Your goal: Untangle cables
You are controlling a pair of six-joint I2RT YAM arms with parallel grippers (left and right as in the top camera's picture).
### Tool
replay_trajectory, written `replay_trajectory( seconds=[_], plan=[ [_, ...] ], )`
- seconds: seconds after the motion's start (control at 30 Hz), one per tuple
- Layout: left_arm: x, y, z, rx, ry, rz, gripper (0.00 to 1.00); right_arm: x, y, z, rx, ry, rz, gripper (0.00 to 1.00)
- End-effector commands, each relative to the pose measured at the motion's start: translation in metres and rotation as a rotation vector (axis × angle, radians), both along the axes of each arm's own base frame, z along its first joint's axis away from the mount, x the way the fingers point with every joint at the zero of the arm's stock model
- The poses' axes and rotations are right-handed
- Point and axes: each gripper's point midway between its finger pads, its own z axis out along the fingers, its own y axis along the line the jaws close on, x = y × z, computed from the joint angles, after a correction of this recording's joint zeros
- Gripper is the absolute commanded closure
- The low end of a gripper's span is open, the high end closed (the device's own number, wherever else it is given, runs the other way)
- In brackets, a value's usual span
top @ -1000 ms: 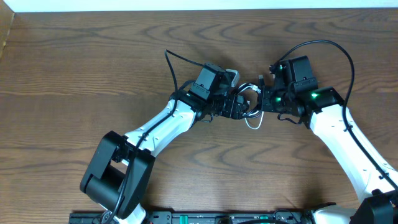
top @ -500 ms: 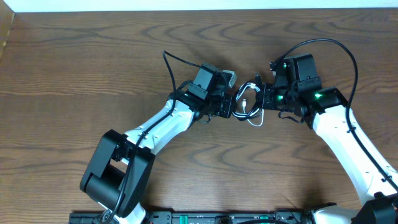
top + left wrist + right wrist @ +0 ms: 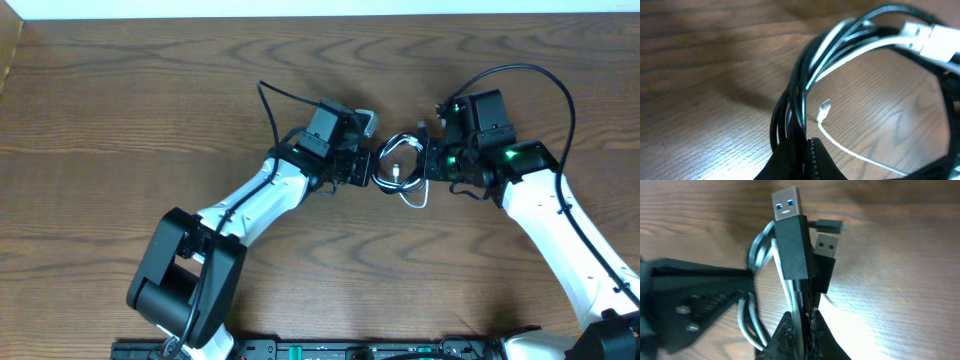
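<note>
So starting on the left, the left gripper (image 3: 368,168) is clamped tight onto the cables (image 3: 398,170). The left wrist view backs that up: its fingertips (image 3: 825,165) are pinched together around a handful of black strands right where the coil bends, and a thin white cord ending in a small white connector (image 3: 825,106) pokes loose inside the loop. In the middle, the whole bundle is strung between the two grippers over the wooden table (image 3: 150,100), roughly mid-table. One white loop (image 3: 415,197) droops toward the near edge, and going by the shadow under it I'd guess the coil is held well off the wood, but I can't say for sure. Over on the right, the right gripper (image 3: 427,160) is closed too, gripping the other side of the same bundle. Its wrist view shows the fingers squeezed on cords just below a black USB plug (image 3: 790,230) standing straight up, with a second USB plug (image 3: 826,250) tucked right behind it. Progress-wise I'd call this early: both sides are grabbed, so that part's done, but black and white are wound together in one coil and no cord lies free on its own, so all the actual pulling apart is left to do
</note>
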Motion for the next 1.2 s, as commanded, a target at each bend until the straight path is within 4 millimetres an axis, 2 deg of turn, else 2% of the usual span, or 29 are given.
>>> replay_trajectory(
  seconds=[0.0,0.03,0.1,0.2,0.23,0.27,0.3,0.67,0.77,0.87,1.03,1.17],
  plan=[
    [0.004,0.006,0.012,-0.051,-0.001,-0.019,0.93,0.007,-0.016,0.007,-0.088,-0.039,-0.06,0.99],
    [0.006,0.009,0.015,-0.063,0.001,-0.016,0.93,0.007,-0.019,0.006,-0.105,-0.04,-0.069,0.98],
    [0.01,0.014,0.021,-0.084,-0.002,-0.008,0.92,0.007,-0.026,0.005,-0.138,-0.043,-0.087,0.83],
    [0.013,0.021,0.032,-0.118,-0.003,-0.003,0.93,0.008,-0.037,0.003,-0.195,-0.049,-0.117,0.41],
    [0.013,0.023,0.035,-0.131,0.0,-0.005,0.93,0.008,-0.038,0.003,-0.203,-0.047,-0.12,0.16],
    [0.013,0.024,0.039,-0.148,0.001,-0.009,0.92,0.008,-0.039,0.002,-0.205,-0.044,-0.121,0.06],
    [0.012,0.025,0.042,-0.161,0.003,-0.013,0.93,0.007,-0.039,0.002,-0.206,-0.04,-0.12,0.04],
    [0.013,0.026,0.057,-0.229,0.029,0.001,0.93,-0.004,-0.014,-0.001,-0.091,0.004,-0.028,0.01],
    [0.012,0.018,0.079,-0.303,-0.018,-0.05,0.93,-0.009,-0.011,-0.006,-0.071,0.022,-0.015,0.08],
    [0.015,0.014,0.108,-0.372,-0.096,-0.081,0.92,-0.014,0.005,-0.008,0.012,0.04,0.03,0.12],
    [0.022,0.024,0.149,-0.444,-0.156,-0.029,0.92,-0.016,0.036,-0.002,0.165,-0.008,0.171,0.3],
    [0.021,0.034,0.168,-0.462,-0.194,-0.024,0.92,-0.014,0.037,-0.002,0.172,-0.021,0.176,0.31]
  ],
)
